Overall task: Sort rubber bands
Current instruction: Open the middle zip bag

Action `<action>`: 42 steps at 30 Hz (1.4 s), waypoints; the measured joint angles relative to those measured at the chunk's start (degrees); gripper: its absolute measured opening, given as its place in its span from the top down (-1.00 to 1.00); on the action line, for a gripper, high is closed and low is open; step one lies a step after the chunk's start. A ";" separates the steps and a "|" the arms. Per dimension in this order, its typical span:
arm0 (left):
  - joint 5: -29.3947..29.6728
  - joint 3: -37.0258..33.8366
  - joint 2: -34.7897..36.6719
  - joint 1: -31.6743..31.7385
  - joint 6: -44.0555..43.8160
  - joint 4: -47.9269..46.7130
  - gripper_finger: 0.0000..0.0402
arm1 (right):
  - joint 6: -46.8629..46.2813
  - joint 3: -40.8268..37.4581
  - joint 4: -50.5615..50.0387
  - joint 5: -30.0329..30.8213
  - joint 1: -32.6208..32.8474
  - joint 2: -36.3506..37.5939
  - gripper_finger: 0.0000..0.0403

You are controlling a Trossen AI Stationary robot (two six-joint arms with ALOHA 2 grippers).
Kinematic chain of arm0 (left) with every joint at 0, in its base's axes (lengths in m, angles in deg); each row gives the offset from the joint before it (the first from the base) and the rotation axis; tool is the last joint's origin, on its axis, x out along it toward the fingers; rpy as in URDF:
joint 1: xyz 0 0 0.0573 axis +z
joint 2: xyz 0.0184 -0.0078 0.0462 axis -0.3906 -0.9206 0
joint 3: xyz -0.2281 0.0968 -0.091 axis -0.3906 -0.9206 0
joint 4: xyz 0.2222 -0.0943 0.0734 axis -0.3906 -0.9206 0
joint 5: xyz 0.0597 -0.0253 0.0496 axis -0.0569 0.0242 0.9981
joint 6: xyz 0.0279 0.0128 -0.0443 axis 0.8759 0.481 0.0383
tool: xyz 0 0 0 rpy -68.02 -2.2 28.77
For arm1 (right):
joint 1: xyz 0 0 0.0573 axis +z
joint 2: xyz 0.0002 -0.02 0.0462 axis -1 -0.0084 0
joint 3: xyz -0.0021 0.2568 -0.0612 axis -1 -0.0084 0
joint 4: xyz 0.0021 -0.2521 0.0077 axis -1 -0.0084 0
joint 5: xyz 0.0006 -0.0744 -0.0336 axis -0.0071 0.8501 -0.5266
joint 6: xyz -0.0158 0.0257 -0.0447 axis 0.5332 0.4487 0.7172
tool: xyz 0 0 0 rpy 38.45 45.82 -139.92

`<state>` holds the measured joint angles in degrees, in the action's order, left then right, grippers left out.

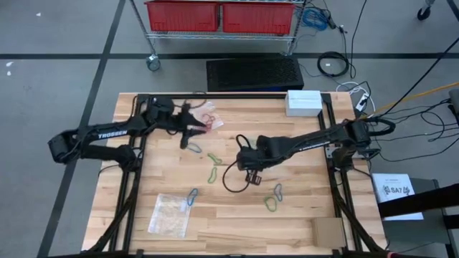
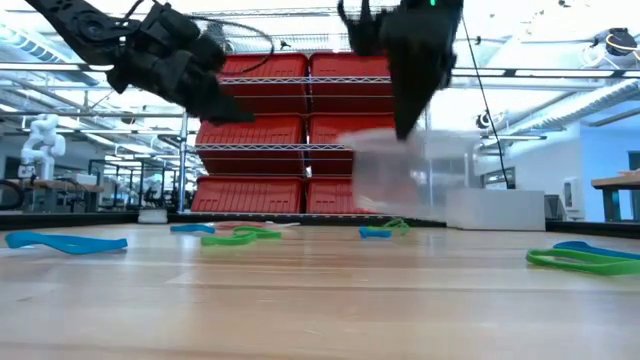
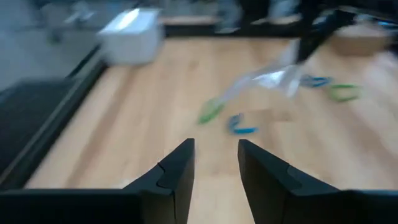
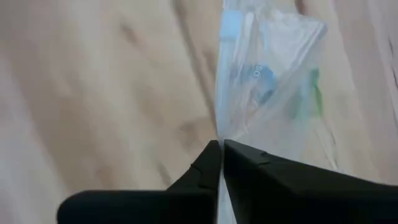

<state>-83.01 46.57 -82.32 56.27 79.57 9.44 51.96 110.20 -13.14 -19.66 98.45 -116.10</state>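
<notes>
Left gripper [image 1: 193, 129] near the table's [image 1: 301, 222] far edge, fingers [image 3: 177, 171] apart, holding nothing; right gripper [image 4: 219, 148] mid-table pinched on a clear bag [image 4: 273, 81]; rubber bands [image 1: 213, 174] scattered across the table centre

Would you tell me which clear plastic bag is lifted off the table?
The bag pinched in the shut right tool, hanging above the table; the other two bags lie flat on it.

Left gripper [image 1: 192, 129] hovers parted at far-left; right gripper [image 1: 246, 172] pinched at centre.
</notes>
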 joint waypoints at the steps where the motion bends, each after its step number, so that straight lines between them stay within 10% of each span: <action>1: -1.13 0.00 -0.69 -1.27 0.11 1.49 0.37 | 1.16 1.08 -0.01 -0.94 0.38 0.35 0.98; 11: -0.93 0.00 -8.53 -18.77 14.15 18.21 0.39 | 7.91 7.75 -0.87 -2.80 1.81 1.24 1.00; 26: 30.39 0.02 -16.15 -34.43 35.82 29.22 0.39 | 9.60 8.40 -0.77 -2.79 1.79 1.21 1.00; 42: 31.58 1.43 -20.85 -36.81 37.60 33.18 0.39 | 10.38 8.40 -0.50 -2.81 1.80 1.21 1.00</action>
<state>-51.43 48.00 -103.17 19.46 117.17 42.62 62.33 118.60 -13.64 -22.47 100.25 -114.88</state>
